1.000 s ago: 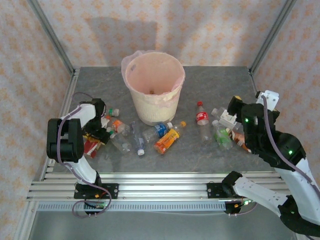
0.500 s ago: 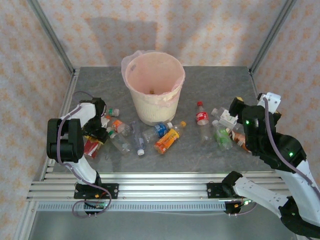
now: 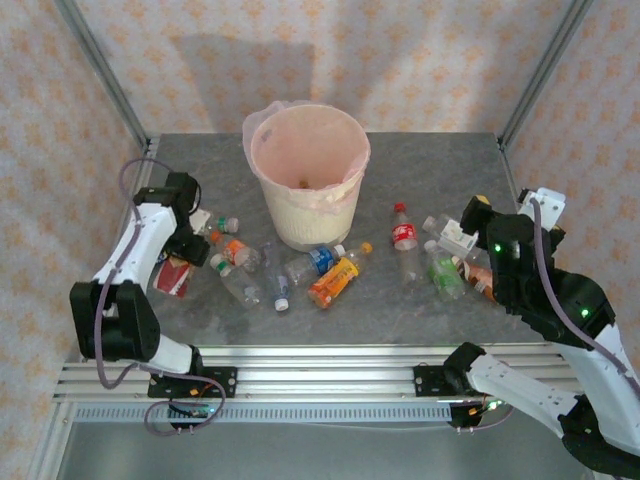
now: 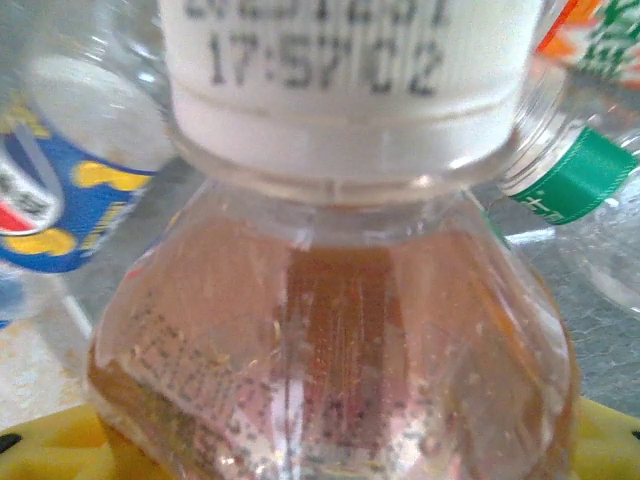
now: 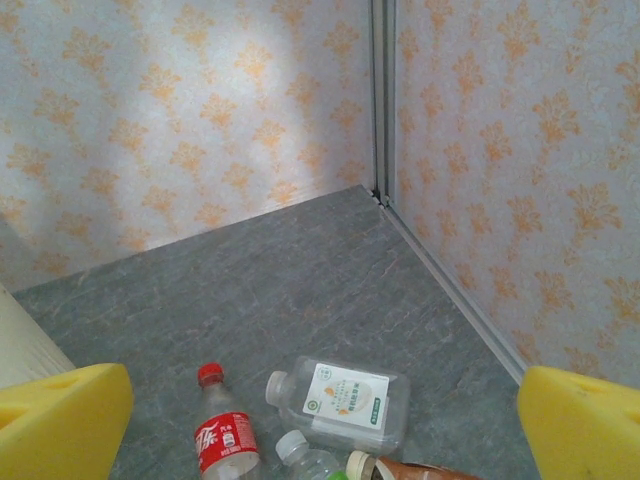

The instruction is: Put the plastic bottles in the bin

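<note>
Left jaws grip a bottle; right jaws gape.
The left gripper (image 4: pixel 320 455) holds a white-capped bottle (image 4: pixel 330 300) of amber liquid between its pads. Ahead of the wide-open right gripper (image 3: pixel 456 237) lie a red-capped bottle (image 5: pixel 225 440) and a clear flat bottle (image 5: pixel 340 400). The bin (image 3: pixel 305 190) stands between both grippers, farther back, with loose bottles (image 3: pixel 335 280) at its foot.

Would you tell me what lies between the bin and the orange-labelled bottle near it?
In the top view, a blue-labelled bottle lies between the bin and the orange-labelled bottle.
</note>
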### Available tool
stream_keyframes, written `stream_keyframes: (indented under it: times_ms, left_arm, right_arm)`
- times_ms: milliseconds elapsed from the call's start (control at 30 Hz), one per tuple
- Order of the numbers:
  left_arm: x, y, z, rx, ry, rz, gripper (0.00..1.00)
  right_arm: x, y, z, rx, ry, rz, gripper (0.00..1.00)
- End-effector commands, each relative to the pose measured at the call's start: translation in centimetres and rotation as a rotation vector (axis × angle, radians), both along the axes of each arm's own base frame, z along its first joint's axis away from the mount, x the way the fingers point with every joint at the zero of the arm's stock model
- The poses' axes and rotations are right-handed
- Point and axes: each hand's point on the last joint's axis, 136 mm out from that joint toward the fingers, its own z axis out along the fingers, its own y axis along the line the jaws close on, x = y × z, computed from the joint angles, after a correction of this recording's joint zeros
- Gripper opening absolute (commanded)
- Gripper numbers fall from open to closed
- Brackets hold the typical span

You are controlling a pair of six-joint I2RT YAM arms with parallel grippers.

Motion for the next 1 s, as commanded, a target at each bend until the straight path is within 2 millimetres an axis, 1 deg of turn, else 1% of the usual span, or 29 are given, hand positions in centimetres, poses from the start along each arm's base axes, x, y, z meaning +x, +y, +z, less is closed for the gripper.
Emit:
stream_keyframes:
  times_ms: [0,67,233,333,400,467,533,700,800,867,967]
  left_arm:
    - [0.2,-0.8,4.4,-0.04,-0.108,0.033,0.56]
    - [1.0,-1.4,6.6,-0.067,-0.178,0.038,0.56]
    - [4.0,-3.2,12.9,-0.143,-0.41,0.057,0.56]
    - [5.8,-5.2,16.8,-0.24,-0.553,0.041,0.56]
    - [7.0,-6.9,19.7,-0.308,-0.649,0.011,0.55]
    - [7.9,-8.3,22.4,-0.349,-0.728,-0.015,0.55]
    - [8.7,-9.7,24.9,-0.388,-0.801,-0.036,0.55]
    - [10.3,-13.8,31.5,-0.499,-0.985,-0.135,0.55]
    - [10.9,-15.7,34.9,-0.532,-1.083,-0.185,0.55]
    - [11.5,-17.0,36.6,-0.563,-1.134,-0.221,0.55]
    - [12.6,-19.1,38.2,-0.604,-1.185,-0.271,0.55]
  right_arm:
    - [0.1,0.2,-0.5,0.019,0.002,0.002,0.99]
    - [0.3,0.5,-0.7,0.029,0.004,0.013,0.99]
    - [0.6,1.2,-1.2,0.049,0.014,0.029,0.99]
    - [0.8,1.5,-1.4,0.059,0.022,0.036,0.99]
    - [0.9,1.7,-1.7,0.067,0.031,0.038,0.99]
    - [1.1,2.0,-2.0,0.072,0.043,0.044,0.99]
    - [1.4,2.4,-2.5,0.08,0.058,0.049,0.99]
    - [2.2,3.5,-3.6,0.093,0.093,0.063,0.99]
    - [2.7,4.3,-4.4,0.106,0.116,0.072,0.99]
    - [3.1,4.8,-5.1,0.113,0.132,0.081,0.99]
    - [3.5,5.4,-5.9,0.119,0.155,0.088,0.99]
